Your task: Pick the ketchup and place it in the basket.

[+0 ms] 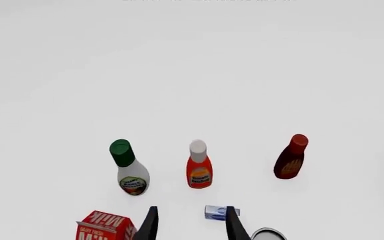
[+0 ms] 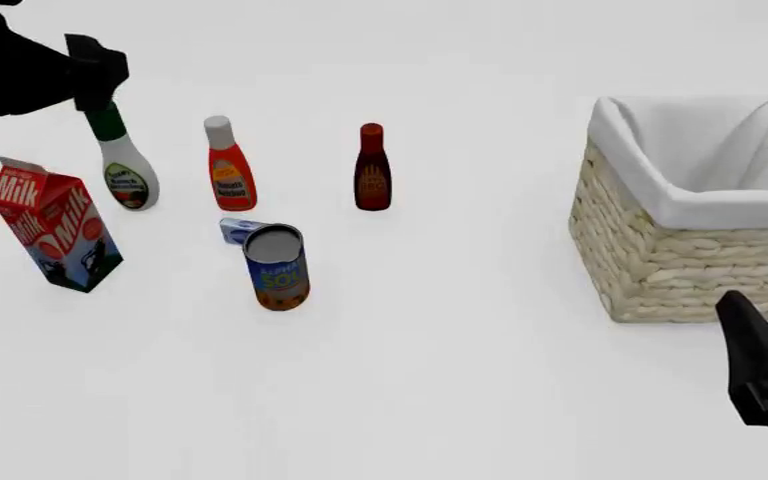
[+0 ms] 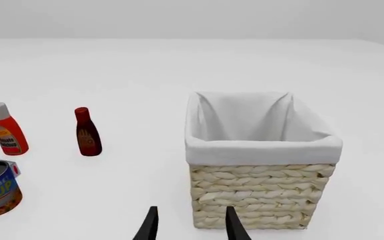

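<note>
The ketchup (image 2: 228,165), a red-orange bottle with a white cap, stands upright on the table between a white bottle and a maroon bottle. It also shows in the left wrist view (image 1: 199,170) and the right wrist view (image 3: 8,131). The wicker basket (image 2: 684,255) with white lining stands at the right, and it shows in the right wrist view (image 3: 262,197). My left gripper (image 1: 192,227) is open and empty, raised at the far left (image 2: 101,72), apart from the ketchup. My right gripper (image 3: 190,227) is open and empty, on the near side of the basket (image 2: 755,345).
A white bottle with a green cap (image 2: 123,165) stands left of the ketchup and a maroon bottle (image 2: 372,168) stands right of it. A milk carton (image 2: 53,225) is at the left. A soup can (image 2: 277,268) and a small blue box (image 2: 236,231) sit in front of the ketchup.
</note>
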Robot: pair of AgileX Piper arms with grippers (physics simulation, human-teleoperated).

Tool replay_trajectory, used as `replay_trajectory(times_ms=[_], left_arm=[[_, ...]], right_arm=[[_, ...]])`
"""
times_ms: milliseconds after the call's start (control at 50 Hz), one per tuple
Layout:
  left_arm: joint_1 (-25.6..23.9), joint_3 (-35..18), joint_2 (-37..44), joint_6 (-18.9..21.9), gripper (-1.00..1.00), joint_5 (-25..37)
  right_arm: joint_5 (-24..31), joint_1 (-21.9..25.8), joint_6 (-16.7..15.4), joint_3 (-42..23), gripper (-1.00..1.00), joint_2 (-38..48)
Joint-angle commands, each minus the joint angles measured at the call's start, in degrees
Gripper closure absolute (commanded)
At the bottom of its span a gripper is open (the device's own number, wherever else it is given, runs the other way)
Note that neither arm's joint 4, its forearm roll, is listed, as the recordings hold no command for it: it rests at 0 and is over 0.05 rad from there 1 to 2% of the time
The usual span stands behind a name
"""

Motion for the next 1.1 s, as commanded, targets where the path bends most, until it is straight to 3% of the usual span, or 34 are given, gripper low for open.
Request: replay_trajectory(times_ms=[20, 480, 1100], left_arm=[[0.62, -4.09, 4.54, 0.59, -1.0, -0.19], [0.77, -9.43, 16.6, -0.62, -1.0, -2.47], [0.98, -16.64, 26.47, -0.12, -1.0, -2.67]], right_arm=[[-0.47, 0.12, -0.13, -0.01, -1.0, 0.72], [-2.13, 0.63, -0.49, 0.0, -1.0, 2.7], [-3.85, 0.8, -0.82, 0.01, -1.0, 4.97]])
